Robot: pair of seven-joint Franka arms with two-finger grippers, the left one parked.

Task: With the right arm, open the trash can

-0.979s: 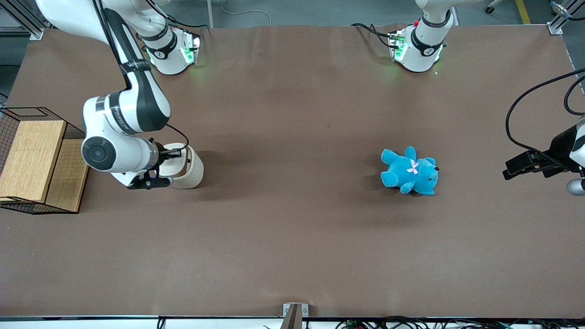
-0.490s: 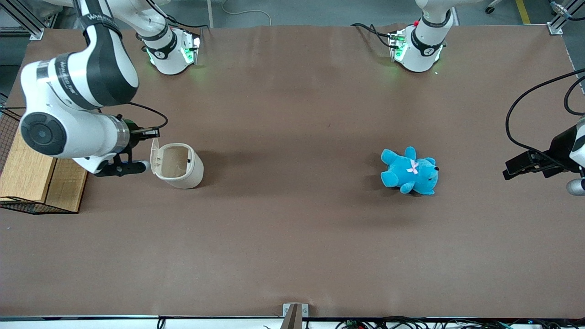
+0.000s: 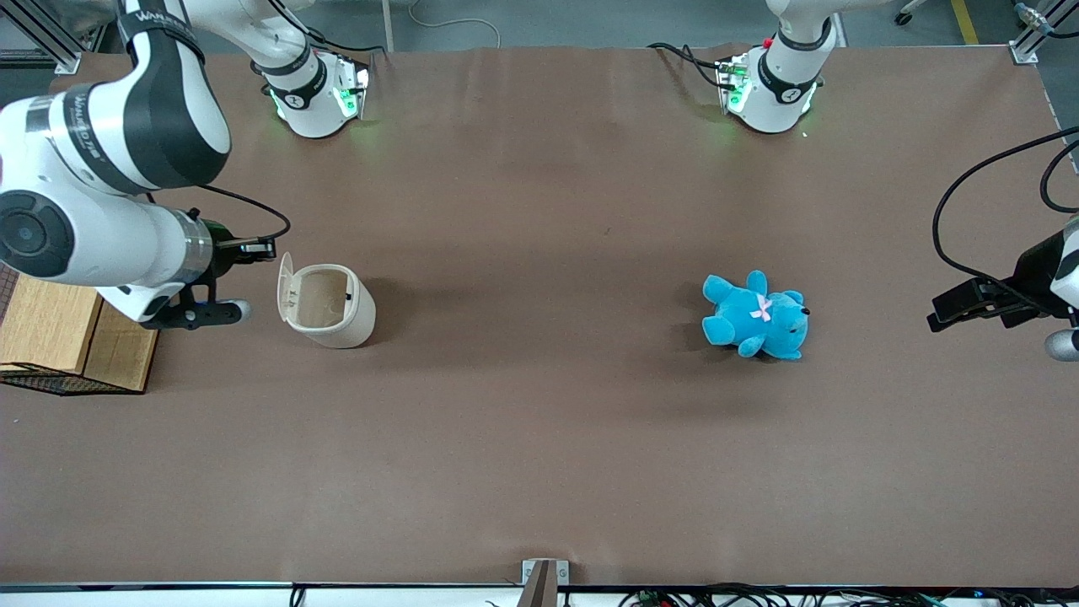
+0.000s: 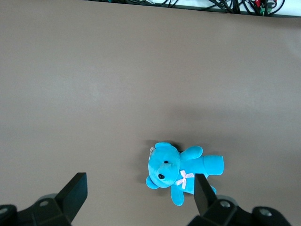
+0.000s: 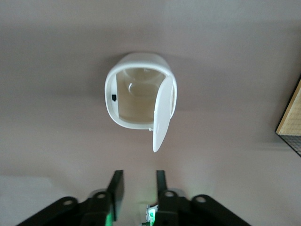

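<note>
The trash can (image 3: pixel 331 308) is standing on the brown table (image 3: pixel 539 438) toward the working arm's end, its flip lid (image 3: pixel 287 288) raised on edge and the tan inside showing. The right arm (image 3: pixel 101 185) is raising its gripper (image 5: pixel 137 184) well above the lid and clear of it, the two fingers (image 5: pixel 116 186) standing a narrow gap apart with nothing between them. A wire-mesh basket (image 3: pixel 50 337) of wooden blocks is sitting beside the arm, while a blue plush bear (image 3: pixel 756 317) is lying well apart toward the parked arm's end.

The cream-white trash can (image 3: pixel 330 308) stands upright on the counter (image 3: pixel 539 421), its hinged lid (image 3: pixel 286 287) flipped up, tan inside showing. The right arm's (image 3: pixel 110 202) claw (image 3: pixel 244 278) is rising well above it, apart.
</note>
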